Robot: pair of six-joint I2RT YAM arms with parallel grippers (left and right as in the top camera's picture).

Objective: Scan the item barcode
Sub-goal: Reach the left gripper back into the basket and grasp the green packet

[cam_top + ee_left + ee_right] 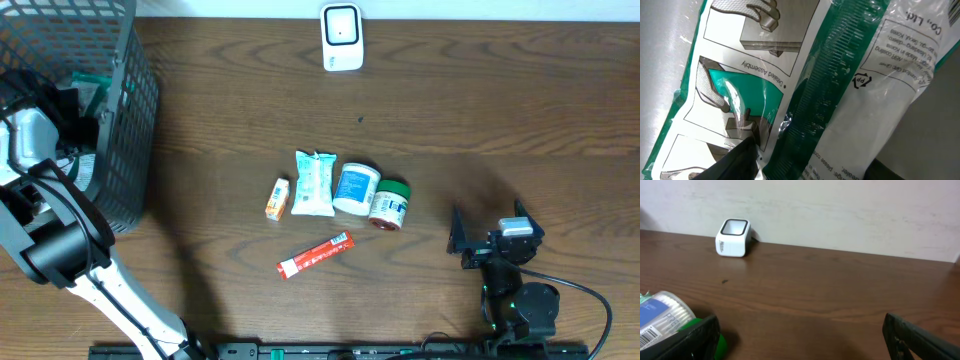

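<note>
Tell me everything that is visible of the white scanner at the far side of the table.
The white scanner is a small boxy unit with rounded corners, plastic by its look. Its face holds a pale window in a dark frame. It stands upright and alone near the far edge of the brown wooden table; only the table touches it.

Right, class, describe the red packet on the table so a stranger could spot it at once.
On the wooden table, a row of four small items sits in front of the white scanner. The packet lies alone on the row's near side. It is the only long, thin, red one, and it lies slanted.
</note>
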